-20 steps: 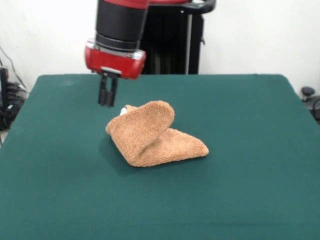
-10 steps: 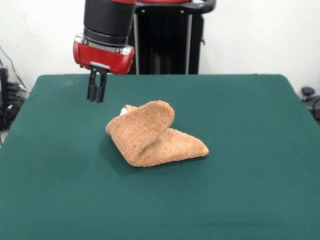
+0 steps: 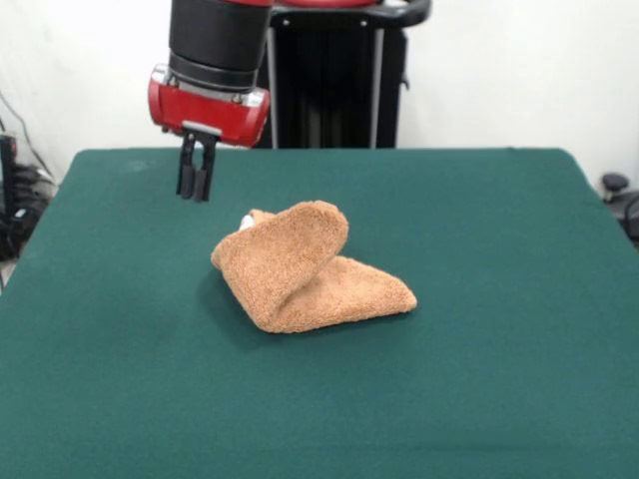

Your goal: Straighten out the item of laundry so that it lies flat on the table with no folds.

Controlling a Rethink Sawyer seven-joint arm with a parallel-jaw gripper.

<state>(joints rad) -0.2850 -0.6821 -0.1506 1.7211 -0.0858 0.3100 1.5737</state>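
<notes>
Looking across the green bench, I see my pincer hanging in the air from the red and black arm, its two dark fingers pressed close together and gripping nothing. Below it and off to one side, toward the middle of the bench, lies the orange-tan terry towel. It is apart from the pincer, not touching it. The towel is folded over on itself into a rough wedge: an upper flap arches over a lower layer, leaving an open pocket between them, and a small white label peeks out at the edge nearest the pincer.

I judge the job unfinished, since the cloth is doubled, and the step in hand is lining up for a fresh grasp. The next move, as I read it, calls for parting the fingers, dropping onto the raised flap's edge, pinching only that top layer, and drawing it away from the fold so the towel opens flat.
</notes>
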